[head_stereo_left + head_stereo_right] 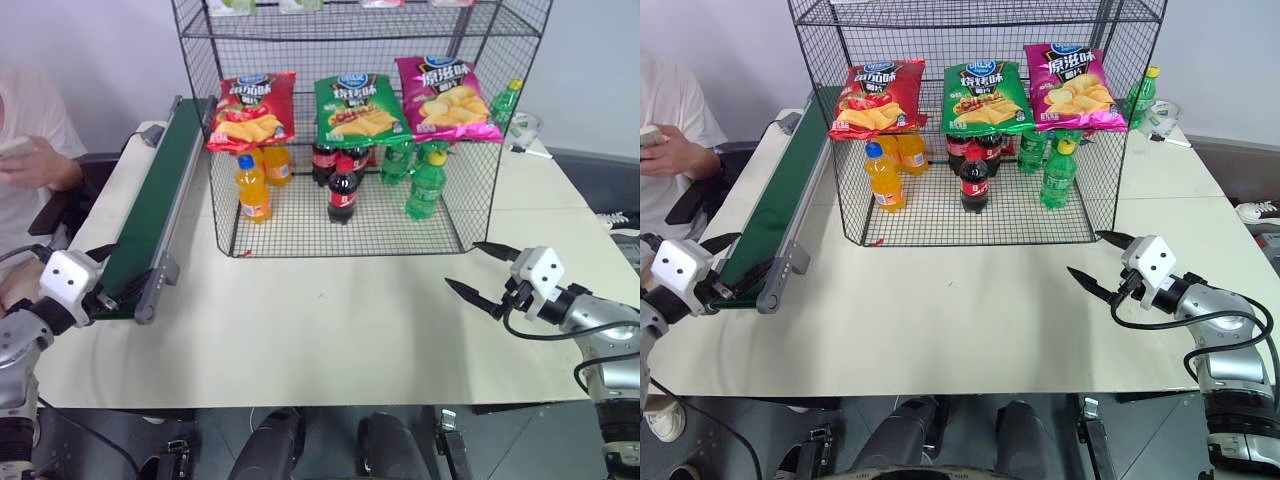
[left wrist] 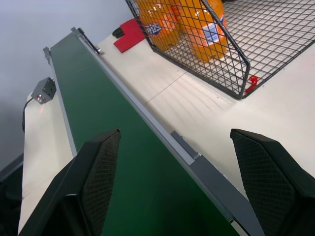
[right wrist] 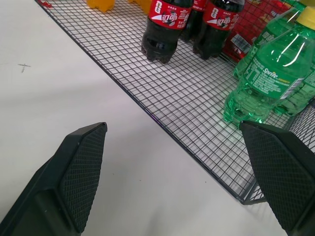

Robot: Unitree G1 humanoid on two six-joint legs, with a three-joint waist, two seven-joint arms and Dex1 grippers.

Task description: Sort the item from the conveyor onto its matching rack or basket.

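Observation:
The red crisp bag [image 1: 252, 110] hangs on the left of the black wire rack's [image 1: 470, 215] front face, above the orange bottles. The dark-green conveyor [image 1: 150, 205] runs along the table's left side, and its belt [image 2: 103, 147] carries nothing. My left gripper [image 1: 108, 275] is open at the conveyor's near end, one of its fingers [image 2: 98, 167] over the belt. My right gripper [image 1: 465, 265] is open and holds nothing, low over the table just in front of the rack's right front corner, with its fingers [image 3: 78, 167] spread wide.
A green bag [image 1: 357, 108] and a magenta bag [image 1: 445, 98] hang beside the red one. Orange soda [image 1: 253, 188], cola [image 1: 342, 190] and green bottles [image 1: 427, 185] stand on the rack floor. A person's hand [image 1: 35, 160] is at the far left. A small grey box [image 2: 44, 89] sits beside the belt.

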